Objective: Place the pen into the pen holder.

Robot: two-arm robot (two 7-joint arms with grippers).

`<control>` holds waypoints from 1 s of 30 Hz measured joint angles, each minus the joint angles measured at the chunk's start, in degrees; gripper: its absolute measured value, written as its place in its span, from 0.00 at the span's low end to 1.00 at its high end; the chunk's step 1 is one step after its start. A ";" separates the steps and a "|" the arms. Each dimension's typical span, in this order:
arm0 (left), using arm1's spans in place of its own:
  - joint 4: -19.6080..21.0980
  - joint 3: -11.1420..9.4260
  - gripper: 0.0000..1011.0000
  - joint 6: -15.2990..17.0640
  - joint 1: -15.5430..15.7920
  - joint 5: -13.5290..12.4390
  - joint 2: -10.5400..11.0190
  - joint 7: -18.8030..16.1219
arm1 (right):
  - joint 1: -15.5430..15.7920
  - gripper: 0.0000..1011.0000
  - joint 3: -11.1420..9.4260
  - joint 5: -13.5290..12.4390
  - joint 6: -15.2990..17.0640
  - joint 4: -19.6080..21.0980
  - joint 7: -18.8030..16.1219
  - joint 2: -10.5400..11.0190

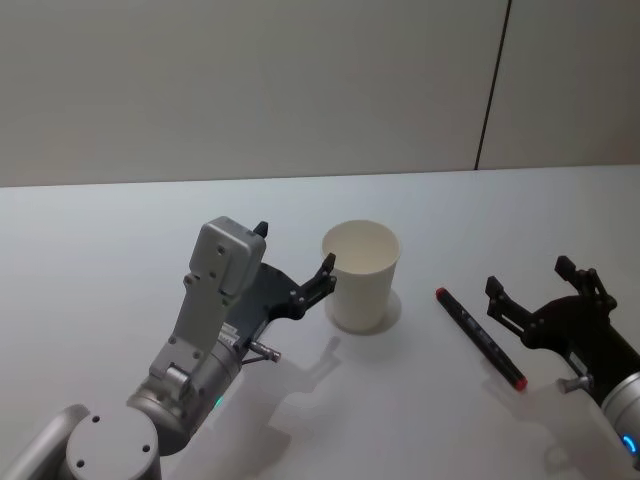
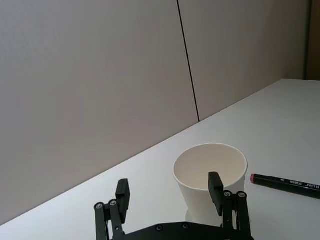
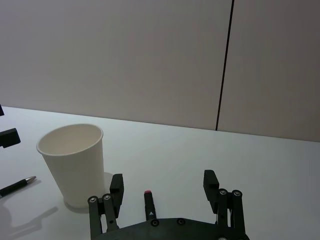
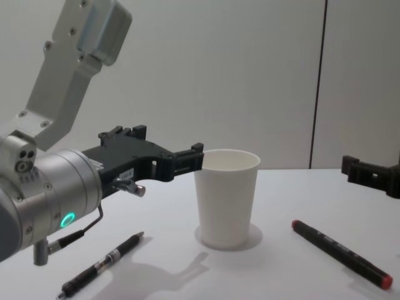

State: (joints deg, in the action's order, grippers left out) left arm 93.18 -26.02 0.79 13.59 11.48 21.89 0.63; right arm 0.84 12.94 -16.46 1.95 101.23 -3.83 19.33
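Head view: the paper cup [image 1: 360, 275] stands upright mid-table [image 1: 120, 220]. The marker pen [image 1: 480, 337] lies flat just right of it, its long axis running from far-left to near-right. The right gripper [image 1: 528, 277], fingers wide, is beside the marker and is the nearer one. The left gripper [image 1: 295, 247], also wide and empty, is at the cup's left wall.

Right wrist view: the marker's red end lies between the spread fingers, pointing along the reach, so closing should cross its axis.

Chest view: a ballpoint pen [image 4: 103, 265] lies toward the near-left edge.

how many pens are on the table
2. A red-tipped black marker lies right of the cup, by the open right gripper. A slim black pen lies left of the cup, under the left arm; the open left gripper is beside the cup.
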 joint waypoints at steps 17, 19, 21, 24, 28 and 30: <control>0.00 0.00 0.99 0.00 0.00 0.00 0.00 0.00 | -0.12 0.99 -0.14 -0.50 1.37 0.37 -0.19 -0.04; 0.00 0.00 0.99 0.00 0.00 0.00 0.00 0.00 | -0.19 0.99 -0.20 -0.74 2.06 0.57 -0.30 -0.02; 0.00 0.00 0.99 0.00 0.00 0.00 0.00 0.00 | -0.42 0.99 -0.39 -1.14 3.35 0.94 -0.63 0.09; 0.00 0.00 0.99 0.00 0.00 0.00 0.00 0.00 | -0.78 0.99 -0.62 -1.57 5.19 1.38 -1.11 0.29; 0.00 0.00 0.99 0.00 0.00 0.00 0.00 0.00 | -1.32 0.99 -0.95 -2.12 7.48 1.84 -1.82 0.58; 0.00 0.00 0.99 0.00 0.00 0.00 0.00 0.00 | -1.65 0.99 -1.13 -2.44 8.71 2.01 -2.11 0.72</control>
State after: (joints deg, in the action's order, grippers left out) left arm 93.17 -26.02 0.79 13.59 11.48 21.89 0.63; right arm -0.81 11.81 -18.90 10.66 103.24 -5.94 20.05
